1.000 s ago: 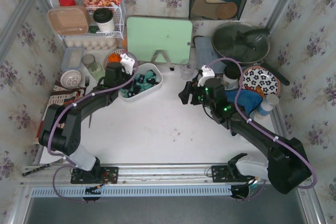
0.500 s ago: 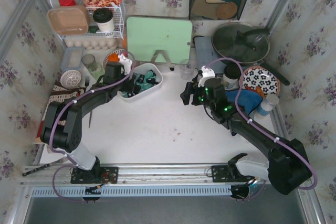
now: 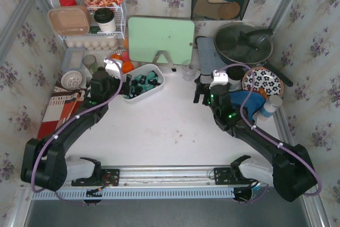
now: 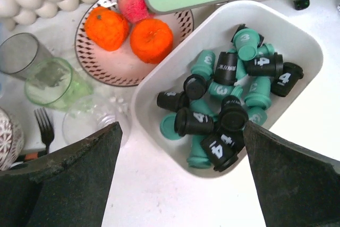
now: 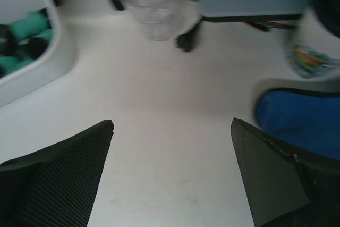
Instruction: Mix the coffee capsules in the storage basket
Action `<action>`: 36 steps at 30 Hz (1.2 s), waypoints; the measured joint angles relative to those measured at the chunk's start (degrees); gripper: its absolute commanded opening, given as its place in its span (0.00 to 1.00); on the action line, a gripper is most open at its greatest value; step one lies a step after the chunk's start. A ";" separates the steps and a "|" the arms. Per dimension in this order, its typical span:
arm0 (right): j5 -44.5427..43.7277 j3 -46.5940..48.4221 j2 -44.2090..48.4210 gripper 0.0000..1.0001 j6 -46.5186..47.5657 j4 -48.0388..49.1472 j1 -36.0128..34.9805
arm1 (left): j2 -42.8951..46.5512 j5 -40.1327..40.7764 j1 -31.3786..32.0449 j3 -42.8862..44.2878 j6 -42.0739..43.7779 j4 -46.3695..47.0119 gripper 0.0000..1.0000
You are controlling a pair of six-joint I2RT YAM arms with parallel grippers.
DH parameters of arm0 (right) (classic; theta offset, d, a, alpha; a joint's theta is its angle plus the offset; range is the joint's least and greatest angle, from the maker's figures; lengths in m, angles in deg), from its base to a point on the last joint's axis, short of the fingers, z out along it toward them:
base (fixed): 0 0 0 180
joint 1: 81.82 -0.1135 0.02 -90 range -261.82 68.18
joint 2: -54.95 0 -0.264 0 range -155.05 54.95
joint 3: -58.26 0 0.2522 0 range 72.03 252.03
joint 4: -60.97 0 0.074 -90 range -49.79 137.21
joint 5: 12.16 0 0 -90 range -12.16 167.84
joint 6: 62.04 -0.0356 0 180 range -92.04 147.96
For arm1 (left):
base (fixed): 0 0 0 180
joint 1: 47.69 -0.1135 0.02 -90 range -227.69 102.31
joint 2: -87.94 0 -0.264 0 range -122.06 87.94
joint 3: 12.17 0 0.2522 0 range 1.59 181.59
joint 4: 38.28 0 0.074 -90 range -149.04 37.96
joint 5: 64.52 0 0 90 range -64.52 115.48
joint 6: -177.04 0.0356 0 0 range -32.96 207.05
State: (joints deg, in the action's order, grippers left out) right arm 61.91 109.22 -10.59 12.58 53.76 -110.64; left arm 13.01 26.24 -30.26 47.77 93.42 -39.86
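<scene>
Watching both arms stretch forward low over the white table [image 3: 159, 136]: my left gripper [image 4: 181, 158] hangs just left of the basket [image 4: 311, 51], fingers wide apart, holding nothing. The capsules [image 4: 223, 110], green and black jumbled together, lie heaped inside that basket. My right gripper [image 5: 171, 131] hovers over the table well right of it, likewise spread and empty. Behind them stand a green cutting board [image 3: 161, 38], a plate of oranges [image 4: 114, 65] and a lidded pan [image 3: 244, 43], with floral wallpaper all round.

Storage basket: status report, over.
Left gripper open, empty. Right gripper open, empty. Teal and black coffee capsules jumbled in shallow white plastic basket. Nothing covering it.
</scene>
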 measured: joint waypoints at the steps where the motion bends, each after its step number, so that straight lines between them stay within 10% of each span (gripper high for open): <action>1: -2.82 -1.75 0.33 1.00 1.05 1.84 0.04 | 1.68 0.59 0.07 -1.60 0.00 1.33 0.99; 13: -23.21 -25.57 -10.21 1.00 18.49 46.21 6.84 | 16.52 13.70 0.13 -17.66 3.04 5.25 0.99; 22: -24.22 -26.27 -23.37 1.00 23.71 69.88 10.23 | 10.29 18.80 -1.05 -21.49 3.89 8.22 0.99; 36: -12.98 -30.67 -20.63 1.00 20.17 78.47 17.27 | -1.68 19.02 -5.40 -22.45 -1.68 19.15 0.99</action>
State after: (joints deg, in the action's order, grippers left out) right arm 48.93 78.55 -31.22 32.76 132.22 -93.37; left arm 11.32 45.25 -35.66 25.32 91.73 -20.71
